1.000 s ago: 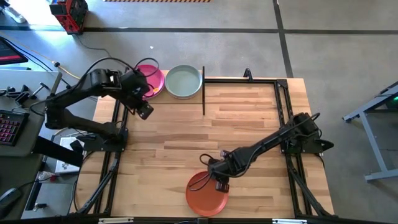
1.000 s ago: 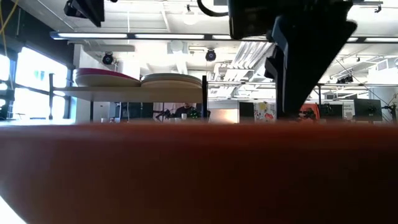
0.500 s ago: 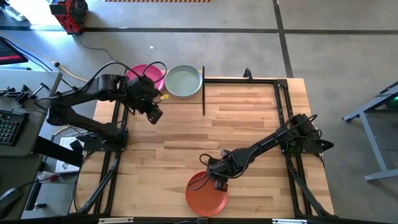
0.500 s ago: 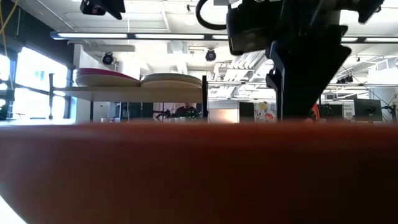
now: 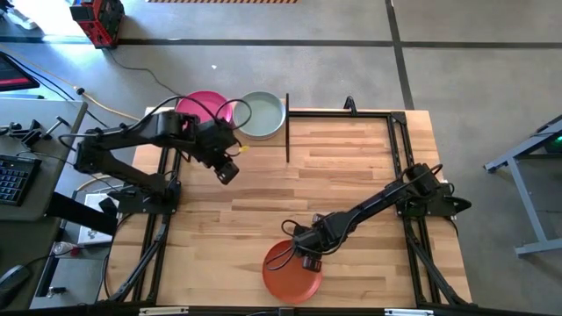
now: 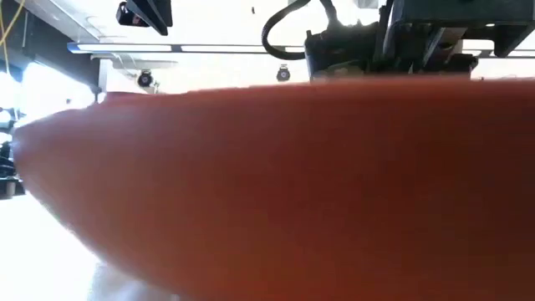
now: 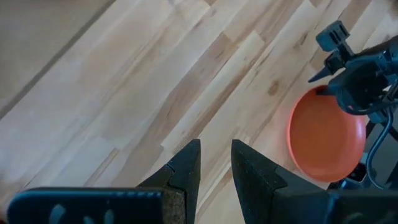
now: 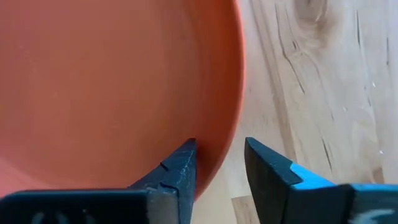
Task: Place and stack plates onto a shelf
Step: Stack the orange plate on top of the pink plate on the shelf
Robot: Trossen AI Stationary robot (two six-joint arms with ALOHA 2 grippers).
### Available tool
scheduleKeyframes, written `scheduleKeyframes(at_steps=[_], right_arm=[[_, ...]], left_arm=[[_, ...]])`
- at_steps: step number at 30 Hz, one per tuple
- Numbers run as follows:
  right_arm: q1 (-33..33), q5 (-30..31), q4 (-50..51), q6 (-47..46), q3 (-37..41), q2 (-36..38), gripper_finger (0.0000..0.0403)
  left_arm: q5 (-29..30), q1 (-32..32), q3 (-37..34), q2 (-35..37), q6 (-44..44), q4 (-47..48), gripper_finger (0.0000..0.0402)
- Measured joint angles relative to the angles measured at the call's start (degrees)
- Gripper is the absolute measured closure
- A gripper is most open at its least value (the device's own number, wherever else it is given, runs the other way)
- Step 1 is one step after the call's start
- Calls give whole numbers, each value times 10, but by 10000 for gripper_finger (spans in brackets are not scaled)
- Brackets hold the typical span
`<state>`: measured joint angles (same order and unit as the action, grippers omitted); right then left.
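Note:
The orange plate (image 5: 290,279) is near the table's near edge, and its underside fills the low view (image 6: 292,184). My right gripper (image 5: 305,257) is closing on its far rim. Magenta plate (image 5: 200,104) and pale green plate (image 5: 260,114) lie side by side on the shelf, whose black frame (image 5: 287,132) shows at the table's far left. The board is partly hidden beneath them, and the other plates do not show. My left gripper (image 5: 228,171) hovers over the bare table just near of the shelf, open (image 7: 216,155) and holding nothing. My right gripper straddles the orange plate's far rim (image 8: 231,134), one finger inside the dish (image 8: 180,165) and one outside (image 8: 267,171). The fingers come slanting down from the table's far right. In the low view the plate's left side is raised off the table.
The slatted wooden tabletop (image 5: 351,175) lies between the two grippers. Black frame rails (image 5: 399,158) run along the table's left and right sides. A desk with a keyboard (image 5: 10,180) stands left of the table.
My left gripper has swung away from the magenta plate on the shelf, toward the table's near right, and now hangs over the tabletop. My right gripper has come down over the rim of the orange plate. In the low view its underside now climbs much higher and its left side is off the table.

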<state>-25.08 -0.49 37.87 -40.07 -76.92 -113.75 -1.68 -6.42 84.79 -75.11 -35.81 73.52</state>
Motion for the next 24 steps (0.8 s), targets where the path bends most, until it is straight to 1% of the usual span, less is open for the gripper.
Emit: scheduleKeyframes(at_steps=[3,7,8,9,12,14,24], right_arm=[[0,0,2,0,0,0,316],[0,-1,5,-2,0,0,382],[1,-3,6,-4,-1,1,391],[1,-3,8,-5,-1,3,394],[4,0,21,-5,-1,6,389],[10,1,41,-4,-5,8,397],[46,16,124,19,-62,9,402]], left_arm=[[0,7,0,-12,0,0,323],[0,14,0,-26,0,0,323],[0,14,0,-30,0,1,323],[0,15,0,-33,0,1,323],[0,16,0,-40,4,1,323],[0,16,0,-43,5,0,323],[11,16,0,-44,-11,-5,323]])
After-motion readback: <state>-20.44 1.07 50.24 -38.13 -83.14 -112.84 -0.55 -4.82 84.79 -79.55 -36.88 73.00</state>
